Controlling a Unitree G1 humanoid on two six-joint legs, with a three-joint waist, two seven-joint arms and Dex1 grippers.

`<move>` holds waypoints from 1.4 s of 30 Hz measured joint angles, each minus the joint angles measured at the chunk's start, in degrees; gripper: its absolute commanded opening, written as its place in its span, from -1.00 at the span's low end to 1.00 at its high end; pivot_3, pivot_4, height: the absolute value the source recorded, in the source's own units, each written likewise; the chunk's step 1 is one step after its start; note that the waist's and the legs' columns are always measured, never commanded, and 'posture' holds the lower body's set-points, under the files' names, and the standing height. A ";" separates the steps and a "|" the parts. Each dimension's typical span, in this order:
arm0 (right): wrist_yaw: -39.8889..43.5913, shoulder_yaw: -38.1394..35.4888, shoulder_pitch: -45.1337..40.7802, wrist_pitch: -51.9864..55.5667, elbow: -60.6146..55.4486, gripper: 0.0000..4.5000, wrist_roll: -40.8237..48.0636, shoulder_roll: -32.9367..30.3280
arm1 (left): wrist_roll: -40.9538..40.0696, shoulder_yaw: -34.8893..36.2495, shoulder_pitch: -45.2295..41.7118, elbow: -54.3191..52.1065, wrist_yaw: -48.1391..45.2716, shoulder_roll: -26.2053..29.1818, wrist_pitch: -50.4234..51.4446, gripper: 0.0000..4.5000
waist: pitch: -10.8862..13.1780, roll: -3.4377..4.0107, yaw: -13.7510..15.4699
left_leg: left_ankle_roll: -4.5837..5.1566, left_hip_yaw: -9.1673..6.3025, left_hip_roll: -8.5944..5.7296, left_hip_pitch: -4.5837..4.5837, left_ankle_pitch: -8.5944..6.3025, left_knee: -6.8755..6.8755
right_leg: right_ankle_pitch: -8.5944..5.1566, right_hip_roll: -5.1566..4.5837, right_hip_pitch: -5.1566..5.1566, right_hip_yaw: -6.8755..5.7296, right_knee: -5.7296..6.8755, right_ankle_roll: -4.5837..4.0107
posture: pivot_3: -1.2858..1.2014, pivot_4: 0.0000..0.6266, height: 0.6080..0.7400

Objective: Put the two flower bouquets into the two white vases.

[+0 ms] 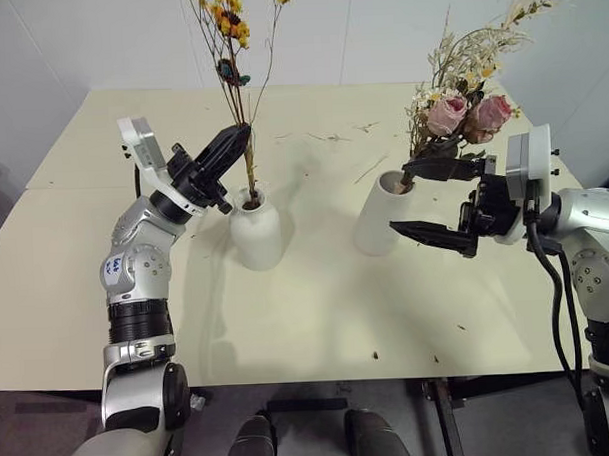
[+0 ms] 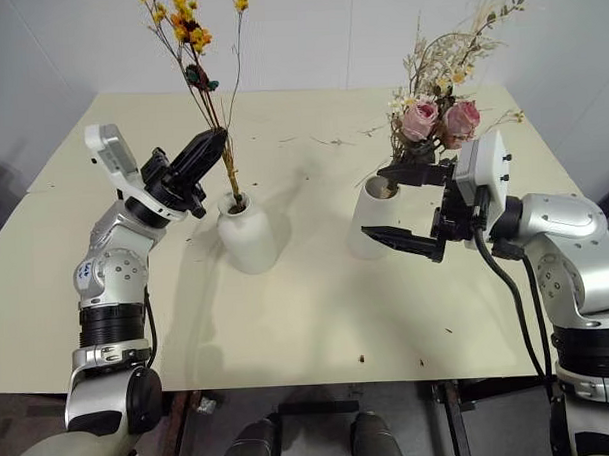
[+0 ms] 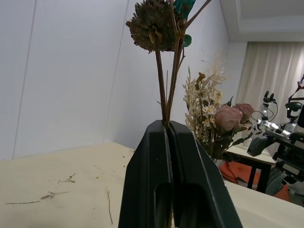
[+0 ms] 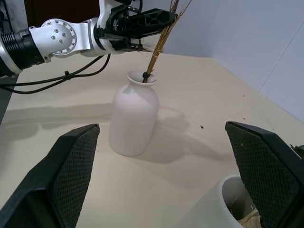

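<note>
Bouquets and vases all stand on the cream table (image 1: 318, 318), one bunch in each vase. The left gripper (image 1: 239, 138) is closed on the brown stems of the thin yellow-orange bouquet (image 1: 230, 30), a little above the narrow neck of the squat vase (image 1: 256, 230). In the left wrist view its two black fingers (image 3: 152, 180) are pressed together, and the stems come out between their tips. The lower ends of the stems go down into the mouth of the squat vase, and the yellow-orange flower heads rise high above the gripper. This vase stands upright on the left part of the table.

The right gripper (image 1: 411, 196) is wide open and points sideways toward the left arm. One finger (image 1: 438, 169) lies at the height of the rim of the tall cylinder vase (image 1: 380, 215), in front of the lower leaves of the rose bouquet (image 1: 465, 107); the other finger (image 1: 435, 235) is about as high, nearer the front of the table. I cannot tell if either finger touches the vase or the leaves. The rose bouquet, with two pink roses, dark leaves and pale sprigs, sits in the wide mouth of the cylinder vase and leans toward the right arm.

Thin loose twigs (image 1: 326, 137) and small crumbs lie scattered on the table behind and in front of the vases.
</note>
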 measured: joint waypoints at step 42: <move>6.93 -5.60 9.24 -10.51 12.43 1.00 -7.46 -9.01 | 8.10 -0.96 11.91 4.48 -19.25 30.10 -10.49 0.99 | 0.01 0.03 -0.09 | 0.04 0.03 0.07 0.05 0.00 -0.30 | -0.11 0.00 -0.04 -0.05 -0.07 -0.20 | 0.03 -0.52 1.00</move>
